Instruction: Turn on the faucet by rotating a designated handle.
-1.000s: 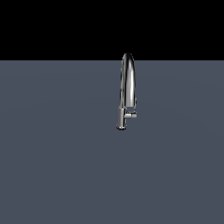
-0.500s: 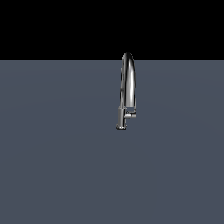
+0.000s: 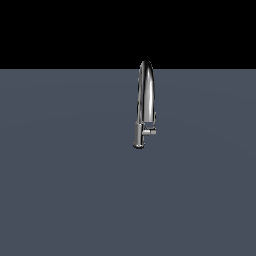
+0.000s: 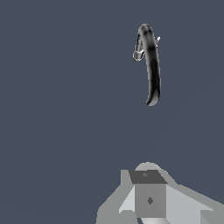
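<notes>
Nothing moved — faucet (image 4: 151,65) far from tool (image 4: 148,199).

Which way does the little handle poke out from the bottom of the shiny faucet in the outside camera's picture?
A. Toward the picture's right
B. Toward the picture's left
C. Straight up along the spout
A. In the exterior view the short handle sticks out sideways from the base of the faucet toward the exterior view's right.
</notes>
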You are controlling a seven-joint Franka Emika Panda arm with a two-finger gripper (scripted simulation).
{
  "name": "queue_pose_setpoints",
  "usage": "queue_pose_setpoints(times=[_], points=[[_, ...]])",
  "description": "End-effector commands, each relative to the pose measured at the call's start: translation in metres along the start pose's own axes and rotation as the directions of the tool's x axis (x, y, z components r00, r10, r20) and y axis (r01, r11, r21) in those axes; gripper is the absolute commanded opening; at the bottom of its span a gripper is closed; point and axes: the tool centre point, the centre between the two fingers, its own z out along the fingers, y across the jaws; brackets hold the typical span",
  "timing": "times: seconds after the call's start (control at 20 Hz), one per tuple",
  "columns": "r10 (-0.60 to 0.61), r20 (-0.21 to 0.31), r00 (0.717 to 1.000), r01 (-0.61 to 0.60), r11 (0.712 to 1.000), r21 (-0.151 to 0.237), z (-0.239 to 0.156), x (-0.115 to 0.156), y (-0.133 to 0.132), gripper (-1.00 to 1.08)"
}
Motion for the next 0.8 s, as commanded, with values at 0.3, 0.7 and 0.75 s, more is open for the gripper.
queue_pose_setpoints(times=[0.3,0.7,0.75], points=[[0.112,0.123,0.986,-0.126,0.986,0.110,0.008,0.054,0.006,-1.00],[0.202,0.251,0.947,-0.255,0.946,0.201,0.022,0.104,0.017,-1.00],[0.212,0.267,0.940,-0.272,0.939,0.211,0.024,0.110,0.018,-1.00]])
